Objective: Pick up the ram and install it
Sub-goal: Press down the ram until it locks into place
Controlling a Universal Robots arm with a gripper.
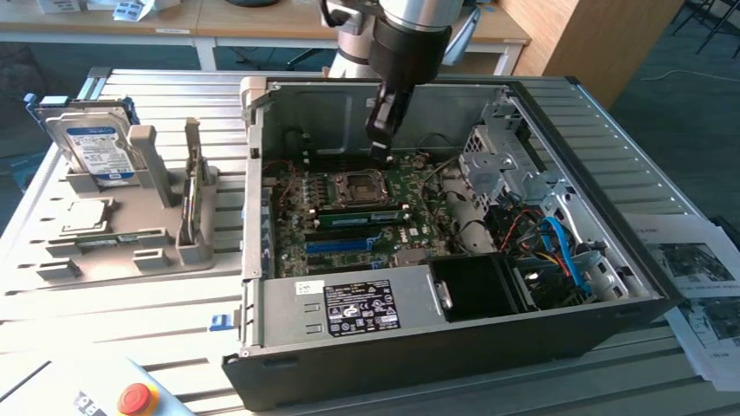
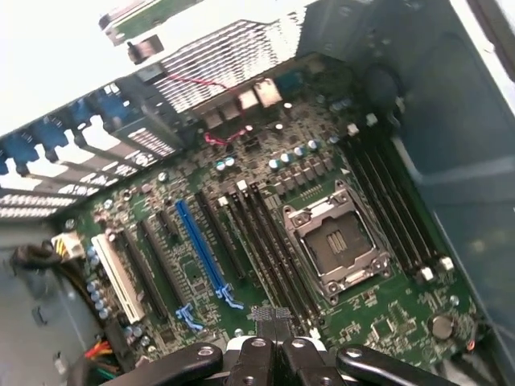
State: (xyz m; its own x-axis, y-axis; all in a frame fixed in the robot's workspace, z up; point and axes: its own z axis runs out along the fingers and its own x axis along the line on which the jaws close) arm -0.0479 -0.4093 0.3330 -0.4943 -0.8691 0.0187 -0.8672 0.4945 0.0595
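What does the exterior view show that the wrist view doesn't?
Exterior view adds the hard drive in its grey holder, the power supply, the papers and the red button. Wrist view adds the white slot. Both share the CPU socket, the blue slot and the shut end effector.

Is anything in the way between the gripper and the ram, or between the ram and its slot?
Nothing visible does. The ram sits among the memory slots beside the processor socket, and the shut gripper hangs above the motherboard with only open air between them.
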